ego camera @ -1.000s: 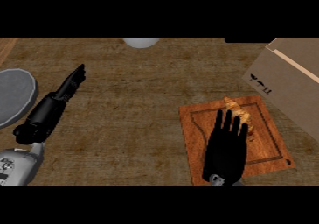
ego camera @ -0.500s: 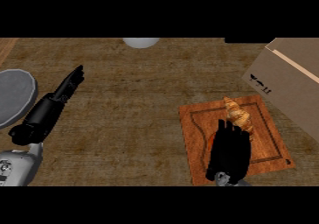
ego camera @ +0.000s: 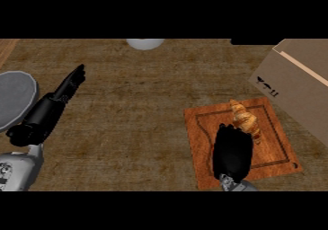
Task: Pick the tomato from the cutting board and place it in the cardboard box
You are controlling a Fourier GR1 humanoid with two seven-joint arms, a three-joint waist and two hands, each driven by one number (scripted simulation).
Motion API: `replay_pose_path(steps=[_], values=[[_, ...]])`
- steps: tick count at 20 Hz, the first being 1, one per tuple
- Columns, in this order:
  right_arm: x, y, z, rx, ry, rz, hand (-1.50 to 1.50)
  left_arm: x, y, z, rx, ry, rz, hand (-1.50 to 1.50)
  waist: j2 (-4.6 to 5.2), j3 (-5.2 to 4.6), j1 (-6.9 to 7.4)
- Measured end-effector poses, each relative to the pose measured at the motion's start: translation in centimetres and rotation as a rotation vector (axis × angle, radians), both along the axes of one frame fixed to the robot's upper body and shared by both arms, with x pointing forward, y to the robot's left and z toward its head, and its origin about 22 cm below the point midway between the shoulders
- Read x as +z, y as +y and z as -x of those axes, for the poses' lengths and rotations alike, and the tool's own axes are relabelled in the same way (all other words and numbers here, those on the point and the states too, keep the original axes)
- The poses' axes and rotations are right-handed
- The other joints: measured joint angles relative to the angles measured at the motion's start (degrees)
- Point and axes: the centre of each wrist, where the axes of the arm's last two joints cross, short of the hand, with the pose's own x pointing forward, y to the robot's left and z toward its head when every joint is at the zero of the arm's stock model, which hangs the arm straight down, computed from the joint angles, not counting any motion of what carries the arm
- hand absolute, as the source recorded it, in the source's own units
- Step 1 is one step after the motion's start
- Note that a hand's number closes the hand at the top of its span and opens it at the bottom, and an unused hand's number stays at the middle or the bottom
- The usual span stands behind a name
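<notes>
Tomato is what the task names, and it is hidden under the right hand; beside it on the cutting board (ego camera: 209,134) is a golden croissant (ego camera: 244,119), lying lengthwise on the board's far half. Nearest the lower edge, the right hand (ego camera: 232,150) hangs over the board with its fingers (ego camera: 227,134) angled down and only slightly parted. They are curled over the tomato, their tips are just at the croissant's near end, and most of the pastry lies bare beyond them. The step in hand looks like the closing of a grasp. To do it well, I judge the hand should stay at the tomato so the thumb and fingers close on either side of its thick middle rather than its top, which would likely slip or pivot. Closing fully around it should keep it steady for the lift. It should then rise enough to pass over the wall of the cardboard box (ego camera: 292,90), which stands just beyond the board to the right. Out to the left, the left hand (ego camera: 63,90) rests open with straight fingers pointing away, over the brown surface (ego camera: 139,112) beside a grey plate (ego camera: 7,101). At the far edge sits a white rounded object (ego camera: 145,43), partly cut off. Counted: one tomato, one croissant, one board, one box, one plate, one white object, two hands.
</notes>
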Motion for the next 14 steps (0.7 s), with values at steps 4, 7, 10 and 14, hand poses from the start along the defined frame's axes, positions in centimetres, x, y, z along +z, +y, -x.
replay_pose_path(steps=[4, 7, 10, 14], values=[[0.4, 0.3, -0.1, 0.068, -0.062, 0.041, 1.5, -0.5, -0.4, 0.1, 0.005, -0.004, -0.001, 0.0, 0.08, 0.03, -0.05], [1.6, -0.1, -1.5, 0.238, -0.065, -0.045, 1.5, -0.3, -0.7, 0.0, -0.005, -0.009, -0.002, 0.0, 0.42, 0.15, 0.56], [2.6, -0.4, -2.7, 0.449, -0.046, -0.172, 1.5, -0.4, -1.4, 0.0, -0.024, -0.013, 0.0, 0.0, 0.91, 0.31, 1.62], [5.1, -2.4, -5.7, 0.666, -0.087, -0.245, 1.5, -0.6, -1.5, -0.1, -0.023, -0.011, -0.004, 0.0, 0.83, 0.28, 1.37]])
